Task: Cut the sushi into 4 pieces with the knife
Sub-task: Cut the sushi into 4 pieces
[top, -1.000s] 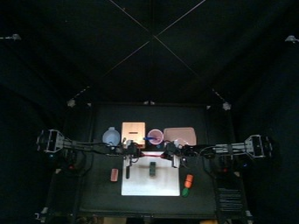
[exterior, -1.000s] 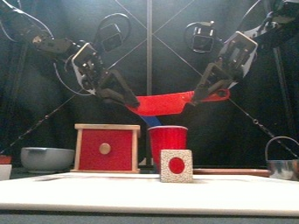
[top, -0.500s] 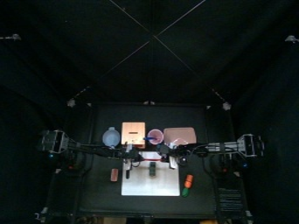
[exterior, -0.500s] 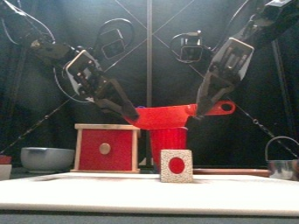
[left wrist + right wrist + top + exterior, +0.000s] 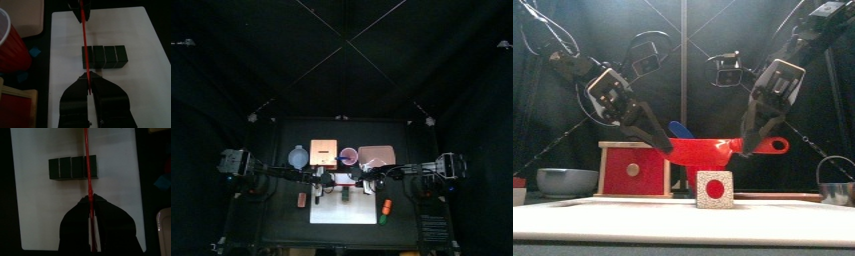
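A red toy knife (image 5: pixel 704 150) hangs level between both grippers, edge down, just above the sushi roll (image 5: pixel 714 188) on the white cutting board (image 5: pixel 593 215). My left gripper (image 5: pixel 657 143) is part open around the blade end. My right gripper (image 5: pixel 751 143) is shut near the handle (image 5: pixel 776 145). In the left wrist view the knife (image 5: pixel 84 50) runs past one end of the dark roll (image 5: pixel 105 56) from my left gripper (image 5: pixel 87 76). In the right wrist view the knife (image 5: pixel 87 163) crosses the roll (image 5: pixel 70 168) near one end, ahead of my right gripper (image 5: pixel 89 199). The roll's blocks sit joined.
Behind the board stand a wooden box with a red drawer front (image 5: pixel 635 168), a red cup (image 5: pixel 348 155) holding a blue knife (image 5: pixel 679 130), and a pink tray (image 5: pixel 376 154). A blue-grey bowl (image 5: pixel 567 181) is at the left, a metal cutter (image 5: pixel 838 180) at the right. An orange toy (image 5: pixel 385 208) lies beside the board.
Both grippers have come down and drawn closer over the board. The red knife has dropped from well above the cup to just over the roll and now lies level.
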